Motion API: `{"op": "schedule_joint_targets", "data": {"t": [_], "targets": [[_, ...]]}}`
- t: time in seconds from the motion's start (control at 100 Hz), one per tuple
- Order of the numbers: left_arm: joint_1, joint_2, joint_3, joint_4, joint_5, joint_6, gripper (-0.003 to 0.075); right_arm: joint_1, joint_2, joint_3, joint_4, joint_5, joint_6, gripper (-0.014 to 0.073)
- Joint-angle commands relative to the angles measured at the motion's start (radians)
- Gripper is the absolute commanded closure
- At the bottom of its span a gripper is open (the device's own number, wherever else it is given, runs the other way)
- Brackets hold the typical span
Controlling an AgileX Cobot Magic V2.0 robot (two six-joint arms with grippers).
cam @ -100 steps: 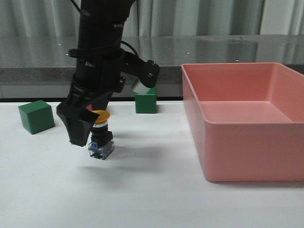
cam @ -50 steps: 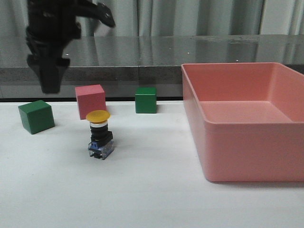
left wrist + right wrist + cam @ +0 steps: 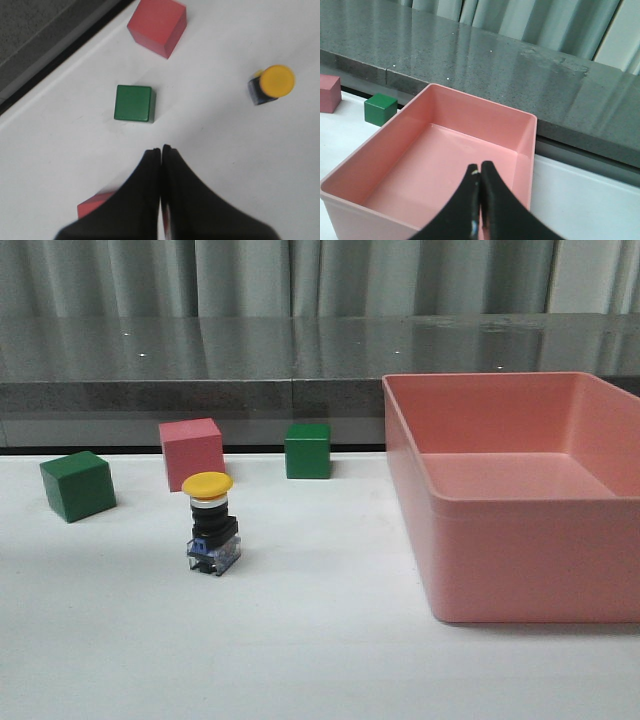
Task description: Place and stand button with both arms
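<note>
The button stands upright on the white table, yellow cap on top and clear-and-blue base down. It stands free, with nothing touching it. It also shows in the left wrist view, seen from above. Neither arm shows in the front view. My left gripper is shut and empty, high above the table and well away from the button. My right gripper is shut and empty, held in front of the pink bin.
A pink cube, a green cube and a second green cube sit behind the button. The large pink bin fills the right side. A red block shows partly behind my left fingers.
My left arm, beside the button 1 s ago, rose up and to the left and has left the front view. The button stays standing where it was.
</note>
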Motion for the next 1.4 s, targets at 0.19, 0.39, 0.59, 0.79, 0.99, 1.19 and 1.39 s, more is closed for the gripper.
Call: {"op": "schedule_joint_targets", "data": {"t": [0.19,0.39,0.59,0.79,0.99,1.19,1.39], "targets": [[0.01,-0.371,0.445,-0.21,-0.503,0.055,0.074,-0.005,0.005,-0.027,0.008,-0.073,0.001,0.0707],[0.01,-0.648,0.841,-0.255,-0.799,0.055,0.074,-0.005,0.005,-0.027,0.008,-0.073,0.001,0.0707],[0.01,-0.874,1.078,-0.295,-0.935,0.055,0.0739,-0.005,0.005,-0.027,0.008,-0.073,0.001,0.0707],[0.01,-0.944,1.179,-0.289,-0.986,0.055,0.074,-0.005,0.005,-0.027,0.008,-0.073,0.001,0.0707],[0.01,-0.942,1.204,-0.291,-0.986,0.055,0.074,-0.005,0.005,-0.027,0.008,-0.073,0.001,0.0707],[0.01,-0.942,1.206,-0.291,-1.055,0.055,0.074,-0.005,0.005,-0.027,0.008,-0.073,0.001,0.0707],[0.01,-0.974,1.26,-0.06,-1.098,-0.159,0.074,-0.005,0.005,-0.027,0.008,-0.073,0.001,0.0707]]}}
